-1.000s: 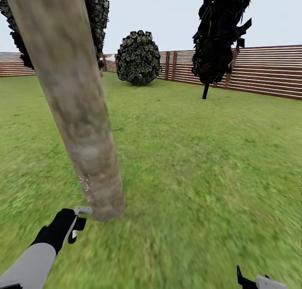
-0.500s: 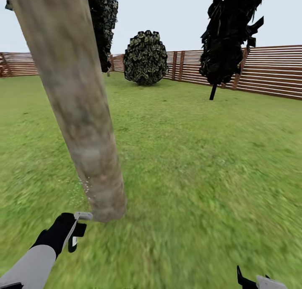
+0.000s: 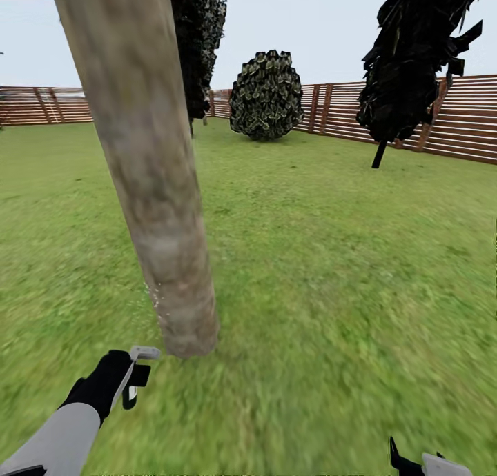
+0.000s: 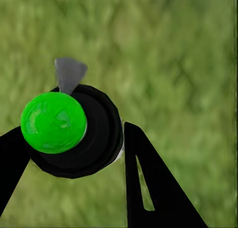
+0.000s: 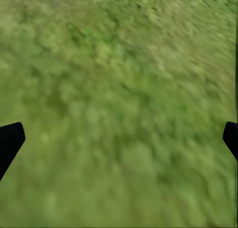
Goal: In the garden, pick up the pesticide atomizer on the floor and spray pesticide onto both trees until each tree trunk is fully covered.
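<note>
Spraying step in hand. Left gripper [image 3: 135, 378] clamped on pesticide atomizer [image 4: 69, 131], nozzle near base of tree trunk [image 3: 148, 172]; pale specks low on bark, probably spray. Right gripper [image 5: 119, 139] spread wide, empty, over lawn [image 3: 331, 255]. Next: sweep nozzle up trunk, then second tree.

1. Green grass lawn [image 3: 331, 255] covers the lower three quarters of the head view.
2. Thick grey-beige tree trunk [image 3: 155, 179] stands on it, left of centre.
3. Round leafy bush [image 3: 266, 95] sits upper centre.
4. Thin-stemmed black tree [image 3: 414, 62] rises upper right.
5. Brown slat fence [image 3: 469, 124] borders the far edge.
</note>
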